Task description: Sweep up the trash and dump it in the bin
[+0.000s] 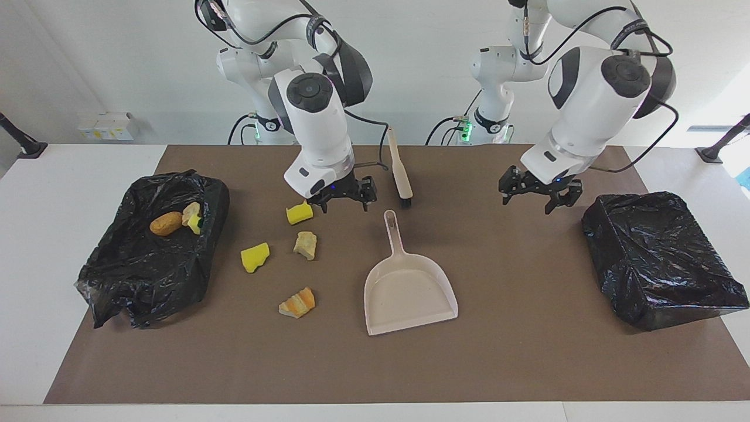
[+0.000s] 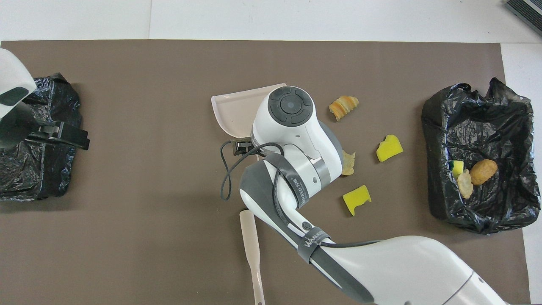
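While the beige dustpan point(image 1: 408, 293) lay flat on the brown mat point(image 1: 504, 363) with nothing gripping its handle, the right gripper point(image 1: 343, 196) hung with fingers spread and empty well above the mat. Directly below and beside that gripper sat a yellow sponge chunk point(image 1: 299, 212); a pale crumbly lump point(image 1: 305, 244), a second yellow chunk point(image 1: 254, 257) and an orange-striped wedge point(image 1: 297, 302) lay past it, farther from the robots. A beige brush point(image 1: 400, 173) rested on the mat beside the right gripper, toward the left arm's end of the tabletop. Three more scraps, among them a brown oval lump point(image 1: 166, 223), sat inside the black-lined bin point(image 1: 140, 275) at the right arm's end. The left gripper point(image 1: 540, 192) hovered spread and empty over bare mat, near a second black-bagged bin point(image 1: 662, 258).
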Robot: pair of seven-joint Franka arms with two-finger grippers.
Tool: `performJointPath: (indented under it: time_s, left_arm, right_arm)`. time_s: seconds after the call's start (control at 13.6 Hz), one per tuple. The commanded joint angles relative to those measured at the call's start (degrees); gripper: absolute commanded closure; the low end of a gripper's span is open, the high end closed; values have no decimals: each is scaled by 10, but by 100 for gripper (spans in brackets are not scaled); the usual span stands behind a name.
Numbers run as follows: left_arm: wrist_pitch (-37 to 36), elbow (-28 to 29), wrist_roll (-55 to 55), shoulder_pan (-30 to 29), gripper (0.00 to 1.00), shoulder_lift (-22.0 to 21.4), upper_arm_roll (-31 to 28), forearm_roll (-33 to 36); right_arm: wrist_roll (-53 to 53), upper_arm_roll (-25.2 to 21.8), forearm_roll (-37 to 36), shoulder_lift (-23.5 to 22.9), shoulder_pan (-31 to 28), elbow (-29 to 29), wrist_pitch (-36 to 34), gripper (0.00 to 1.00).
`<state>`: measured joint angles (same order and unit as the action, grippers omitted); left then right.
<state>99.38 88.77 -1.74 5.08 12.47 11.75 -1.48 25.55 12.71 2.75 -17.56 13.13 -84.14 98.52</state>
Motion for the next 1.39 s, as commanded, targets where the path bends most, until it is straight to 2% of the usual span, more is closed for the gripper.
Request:
performJointPath:
  time_s: [0.0,0.15,0.22,0.37,0.51,0.66,0.88,1.1,1.17,1.25,1.32]
  left_arm:
    - [42,7,57,40,0,29,-7,8]
    - [80,10,108,76,0,49,-7,10]
    - [91,10,132,88,0,60,-7,9]
    - [138,13,207,117,0,84,-8,10]
    - [170,15,248,146,0,107,-8,10]
    - [173,15,272,157,0,115,-7,4]
    - [228,11,404,220,0,170,-8,7]
    - [198,9,417,223,2,170,-8,8]
    - [196,11,421,224,11,167,-8,7]
    - [188,11,425,224,15,165,-7,7]
    - [180,11,427,225,25,163,-7,5]
  right_arm:
    - [-14,3,23,58,7,-67,-10,0]
    - [-36,3,77,94,9,-122,-22,0]
    - [-35,4,84,129,36,-172,-9,0]
    - [3,5,87,216,89,-307,59,0]
    - [27,6,150,269,141,-406,124,0]
    - [98,6,156,257,195,-431,174,0]
    - [124,7,157,250,250,-471,213,0]
    - [141,6,157,241,297,-523,291,0]
    - [164,6,157,227,310,-526,312,0]
    - [174,6,157,223,316,-526,316,0]
    - [173,6,156,224,316,-527,311,0]
